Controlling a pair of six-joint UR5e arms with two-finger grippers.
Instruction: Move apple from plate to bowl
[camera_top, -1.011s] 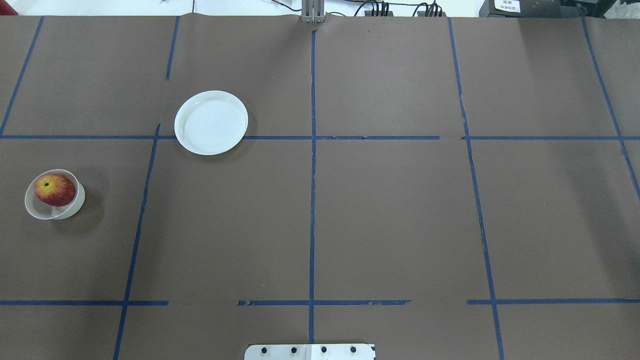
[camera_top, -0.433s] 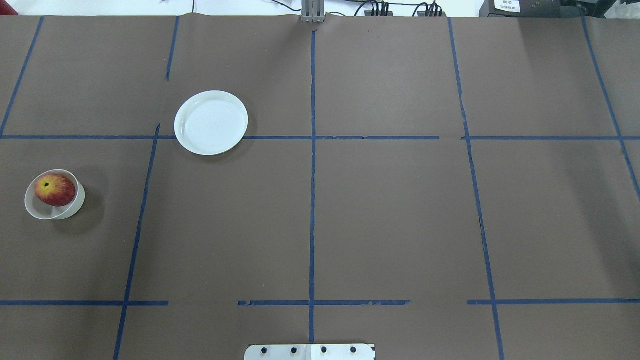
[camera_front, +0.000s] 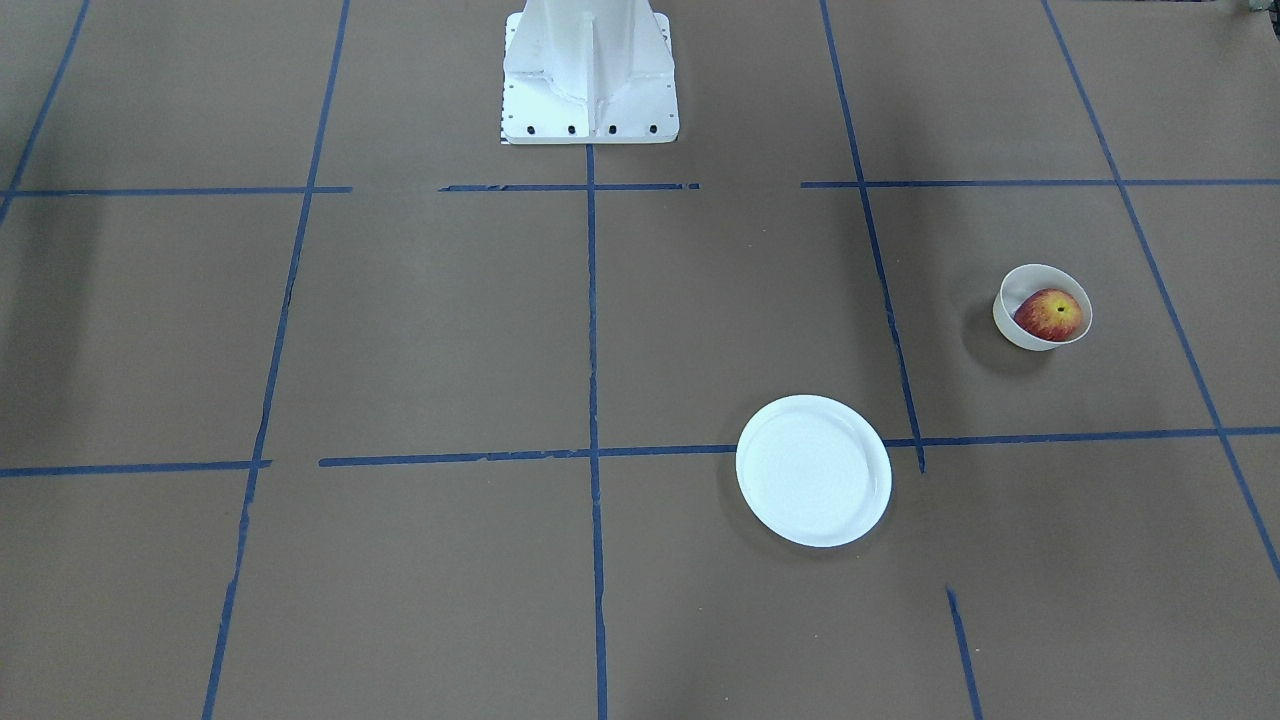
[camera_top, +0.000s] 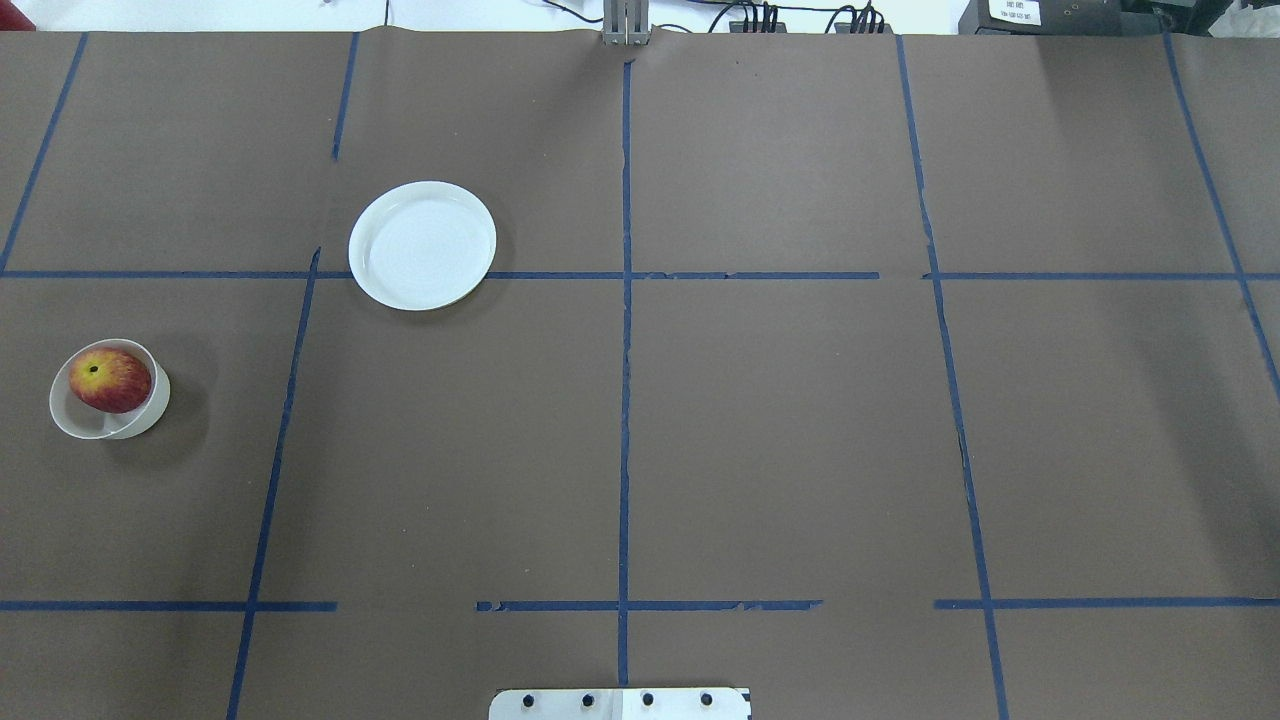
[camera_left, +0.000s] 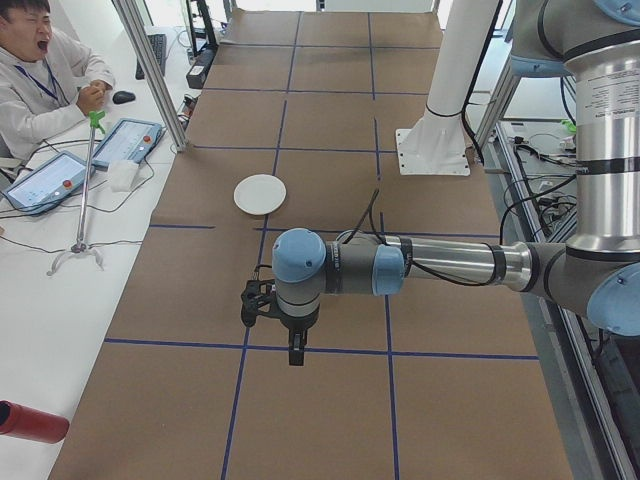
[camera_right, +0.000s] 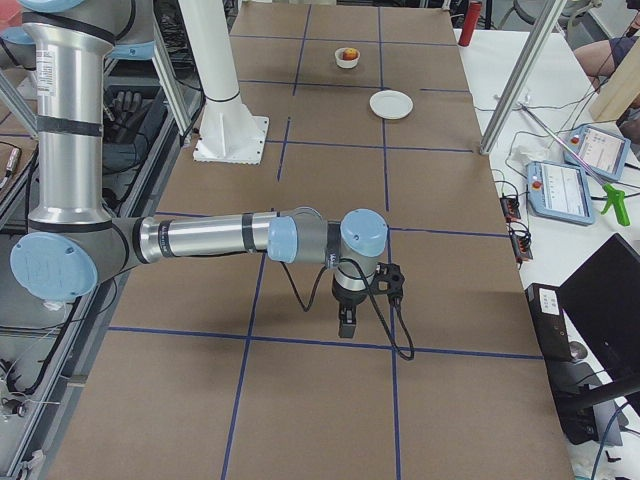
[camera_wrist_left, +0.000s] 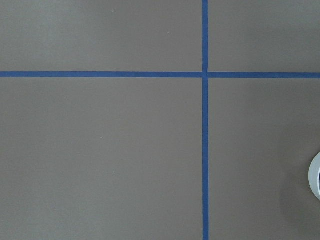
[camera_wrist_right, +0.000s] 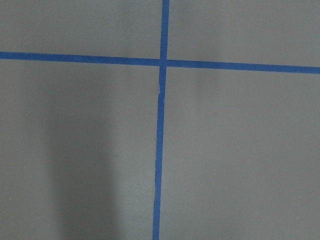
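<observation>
The red apple (camera_top: 110, 380) with its yellow patch lies inside the small cream-white bowl (camera_top: 142, 418) at the table's left; both also show in the front view, the apple (camera_front: 1049, 315) in the bowl (camera_front: 1012, 326). The white plate (camera_top: 422, 245) stands empty further back, also in the front view (camera_front: 813, 470). My left gripper (camera_left: 295, 353) shows only in the exterior left view, high above the table; I cannot tell if it is open. My right gripper (camera_right: 346, 324) shows only in the exterior right view; I cannot tell its state either.
The table is covered in brown paper with blue tape lines (camera_top: 624, 350). The robot's white base (camera_front: 590, 75) stands at the near middle edge. A white rim (camera_wrist_left: 315, 182) shows at the left wrist view's right edge. An operator (camera_left: 40, 75) sits beyond the far edge.
</observation>
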